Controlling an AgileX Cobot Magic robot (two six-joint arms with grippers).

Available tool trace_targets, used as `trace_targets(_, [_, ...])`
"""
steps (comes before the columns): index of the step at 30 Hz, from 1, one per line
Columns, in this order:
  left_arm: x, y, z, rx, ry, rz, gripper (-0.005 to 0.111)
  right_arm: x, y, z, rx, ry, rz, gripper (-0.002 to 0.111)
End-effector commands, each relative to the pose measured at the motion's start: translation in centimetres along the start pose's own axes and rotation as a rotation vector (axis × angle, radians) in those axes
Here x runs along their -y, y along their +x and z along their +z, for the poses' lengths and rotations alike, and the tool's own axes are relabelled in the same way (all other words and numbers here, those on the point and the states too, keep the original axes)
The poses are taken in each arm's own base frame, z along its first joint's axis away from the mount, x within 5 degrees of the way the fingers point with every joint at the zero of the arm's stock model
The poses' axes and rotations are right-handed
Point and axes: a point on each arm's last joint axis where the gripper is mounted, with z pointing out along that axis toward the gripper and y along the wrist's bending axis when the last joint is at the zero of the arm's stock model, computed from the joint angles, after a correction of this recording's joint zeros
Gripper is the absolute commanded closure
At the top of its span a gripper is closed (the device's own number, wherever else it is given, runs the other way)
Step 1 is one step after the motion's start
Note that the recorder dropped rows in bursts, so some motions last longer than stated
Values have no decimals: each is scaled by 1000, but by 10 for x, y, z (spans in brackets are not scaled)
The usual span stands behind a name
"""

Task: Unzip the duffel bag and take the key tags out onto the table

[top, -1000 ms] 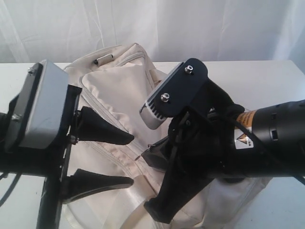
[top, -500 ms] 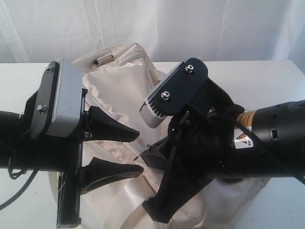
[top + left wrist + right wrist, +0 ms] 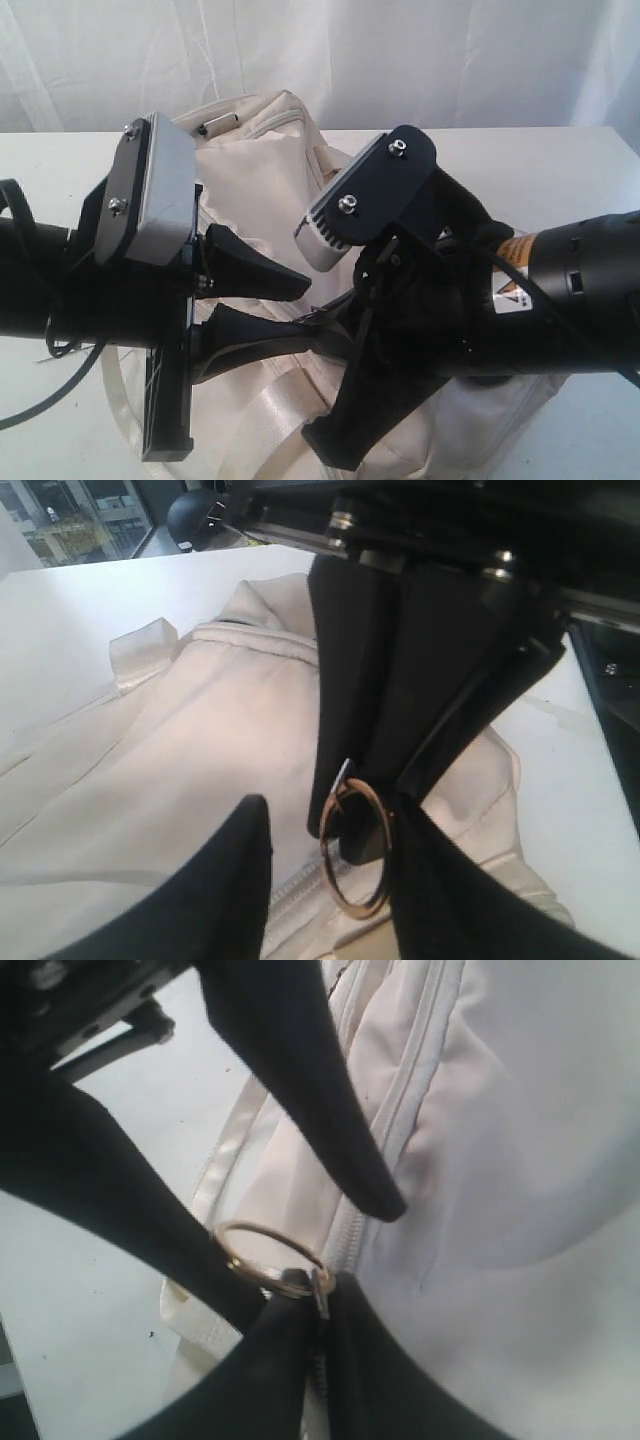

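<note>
- Cream fabric, ext. view: duffel bag (image 3: pixel 255 170) lies mid-table (image 3: pixel 560 160), long axis roughly far-to-near. Left gripper (image 3: pixel 300 308) enters from the left and right gripper (image 3: pixel 322 322) from the right. Their tips meet over the bag's middle, almost touching. Key tags aren't seen in any view and are judged to be inside the bag. No dark lining shows, so the zip reads as not yet run.
- L. wrist view: left gripper (image 3: pixel 335 880) has its fingers part-spread and grips nothing. Metal ring (image 3: pixel 355 852) hangs between them, against one finger and clear of the other. Right gripper (image 3: pixel 352 825) points down at a slant into that gap, fingers pressed together.
- R. wrist view: right gripper (image 3: pixel 318 1312) pinches the zip pull (image 3: pixel 318 1295), with the ring (image 3: pixel 262 1250) dangling off it. Left gripper (image 3: pixel 320 1252) straddles the ring, one finger touching it and the other ending just past it over the bag panel. Zip track (image 3: pixel 400 1110) runs away from the pull along the panel.
- Key relation: pull and ring sit right at both tips, so neither arm needs to reach. The right one already holds the pull. Next move probably turns on dragging it along the track's axis, w/ the left closing on ring or fabric.
</note>
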Motion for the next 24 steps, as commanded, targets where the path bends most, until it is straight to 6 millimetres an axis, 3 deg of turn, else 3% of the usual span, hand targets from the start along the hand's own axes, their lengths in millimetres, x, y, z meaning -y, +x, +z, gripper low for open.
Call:
trace_targets(1, [2,-4,1,38,28,141,79,0,2,0,-8,-5,9,108])
trace_targets(7, [3,-4,1,45,37,141,106,0,2,0,-10,-4,7,108])
trace_targets(24, [5,-11,-6,60,16,172,107,3,10,0,-103,22,-196,108])
